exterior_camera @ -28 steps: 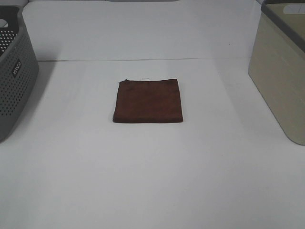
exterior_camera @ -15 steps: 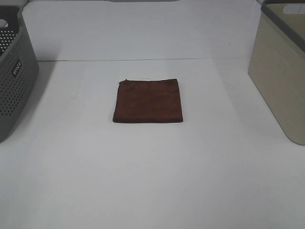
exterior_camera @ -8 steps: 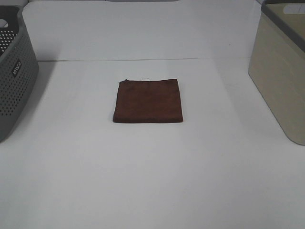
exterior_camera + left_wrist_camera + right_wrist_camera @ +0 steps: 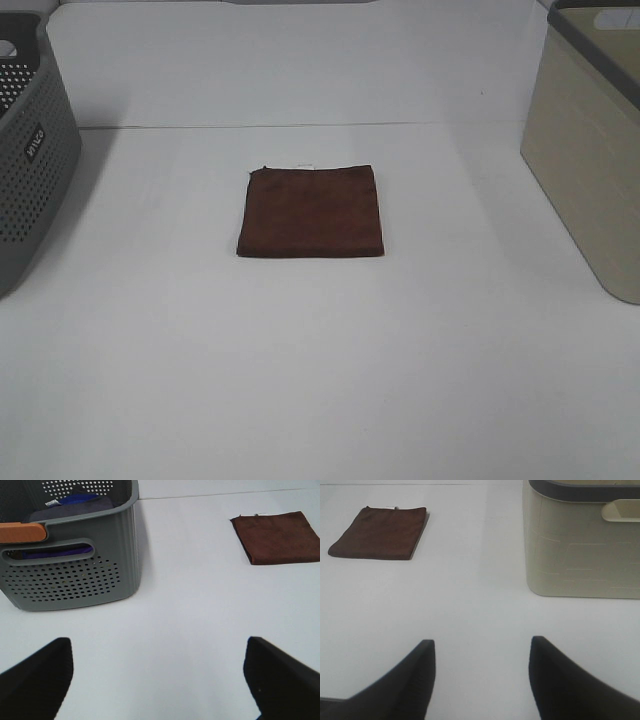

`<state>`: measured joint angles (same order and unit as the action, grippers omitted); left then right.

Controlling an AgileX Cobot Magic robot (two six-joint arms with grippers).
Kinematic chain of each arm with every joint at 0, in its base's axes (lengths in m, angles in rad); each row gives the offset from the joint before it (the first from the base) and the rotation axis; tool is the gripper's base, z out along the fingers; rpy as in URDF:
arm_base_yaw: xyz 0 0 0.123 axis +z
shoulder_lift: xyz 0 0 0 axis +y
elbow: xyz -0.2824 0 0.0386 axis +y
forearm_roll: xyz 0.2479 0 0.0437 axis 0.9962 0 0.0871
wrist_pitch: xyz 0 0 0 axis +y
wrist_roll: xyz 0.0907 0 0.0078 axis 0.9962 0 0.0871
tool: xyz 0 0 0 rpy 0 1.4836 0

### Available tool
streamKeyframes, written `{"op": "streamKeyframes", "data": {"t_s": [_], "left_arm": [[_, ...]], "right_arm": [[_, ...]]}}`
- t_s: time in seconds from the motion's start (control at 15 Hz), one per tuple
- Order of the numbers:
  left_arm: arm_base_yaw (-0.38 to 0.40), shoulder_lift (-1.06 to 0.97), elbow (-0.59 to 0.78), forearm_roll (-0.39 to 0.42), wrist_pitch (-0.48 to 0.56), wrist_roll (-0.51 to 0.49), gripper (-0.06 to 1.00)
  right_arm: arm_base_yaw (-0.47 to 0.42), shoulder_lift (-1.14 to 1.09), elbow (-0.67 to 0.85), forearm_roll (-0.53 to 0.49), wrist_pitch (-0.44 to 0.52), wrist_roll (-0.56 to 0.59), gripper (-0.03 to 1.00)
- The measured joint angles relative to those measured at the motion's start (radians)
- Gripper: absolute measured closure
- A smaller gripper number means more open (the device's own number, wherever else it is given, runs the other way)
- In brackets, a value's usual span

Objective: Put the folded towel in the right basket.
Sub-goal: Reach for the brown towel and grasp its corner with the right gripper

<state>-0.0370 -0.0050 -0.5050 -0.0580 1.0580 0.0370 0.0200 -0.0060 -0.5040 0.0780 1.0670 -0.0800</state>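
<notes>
Two released grippers, towel flat on the table, outside both baskets

High camera. Shows a folded towel (image 4: 311,211), dark brown and roughly square, lying flat near the middle of a white table (image 4: 320,380). Places a grey basket (image 4: 25,170), perforated, at the left edge. Places the right basket (image 4: 590,170), beige with a darker rim, at the right edge. Keeps both well apart from the towel.

Left wrist camera. Shows the left gripper (image 4: 156,652) released, its two dark fingers (image 4: 37,677) spread wide with only bare table between them. Finds the grey basket (image 4: 70,575) near, with blue-purple cloth (image 4: 75,502) inside and an orange strip (image 4: 22,531) at its rim. Picks out the towel (image 4: 277,537) farther off, flat on the table, well apart from the fingers.

Right wrist camera. Shows the right gripper (image 4: 482,642) released too, dark fingers (image 4: 410,680) apart, holding nothing, above bare table. Sets the right basket (image 4: 580,545) near, upright on the table, its inside out of sight. Shows the towel (image 4: 379,532) beyond, flat, well apart from both gripper and basket.
</notes>
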Motion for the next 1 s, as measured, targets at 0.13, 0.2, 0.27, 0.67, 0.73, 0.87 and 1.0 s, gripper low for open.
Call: {"op": "streamKeyframes", "data": {"t_s": [0.13,0.2,0.27,0.67,0.73,0.87,1.0], "left_arm": [[0.0,0.0,0.0,0.0,0.0,0.0,0.07],[0.0,0.0,0.0,0.0,0.0,0.0,0.07],[0.0,0.0,0.0,0.0,0.0,0.0,0.07],[0.0,0.0,0.0,0.0,0.0,0.0,0.07],[0.0,0.0,0.0,0.0,0.0,0.0,0.07],[0.0,0.0,0.0,0.0,0.0,0.0,0.07],[0.0,0.0,0.0,0.0,0.0,0.0,0.07]], "right_arm": [[0.0,0.0,0.0,0.0,0.0,0.0,0.43],[0.0,0.0,0.0,0.0,0.0,0.0,0.43],[0.0,0.0,0.0,0.0,0.0,0.0,0.43],[0.0,0.0,0.0,0.0,0.0,0.0,0.43],[0.0,0.0,0.0,0.0,0.0,0.0,0.43],[0.0,0.0,0.0,0.0,0.0,0.0,0.43],[0.0,0.0,0.0,0.0,0.0,0.0,0.43]]}}
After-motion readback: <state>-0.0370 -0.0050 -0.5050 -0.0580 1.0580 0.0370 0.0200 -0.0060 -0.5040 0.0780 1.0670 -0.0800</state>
